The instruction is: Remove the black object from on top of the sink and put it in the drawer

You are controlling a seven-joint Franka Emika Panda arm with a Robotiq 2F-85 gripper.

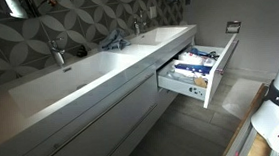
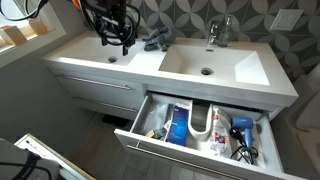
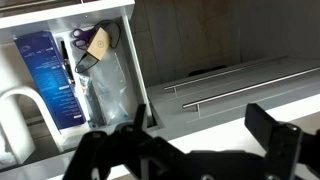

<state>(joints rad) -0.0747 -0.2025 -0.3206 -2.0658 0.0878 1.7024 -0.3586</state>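
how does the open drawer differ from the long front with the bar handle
The drawer is pulled out, its contents showing; the long front sits shut. The drawer's face carries a thin bar handle, as does the long front. Both are white and hang under the sink.

Black object (image 2: 155,42): you'll find it small, dark, irregular in outline, lying on sink (image 2: 250,75) top, on ledge behind one basin, beside its tap, toward rear edge. Sink: long, white, glossy, chrome taps at back. Drawer (image 2: 185,157): stands pulled open below one basin, flat white front with long bar handle, pale inner sides.
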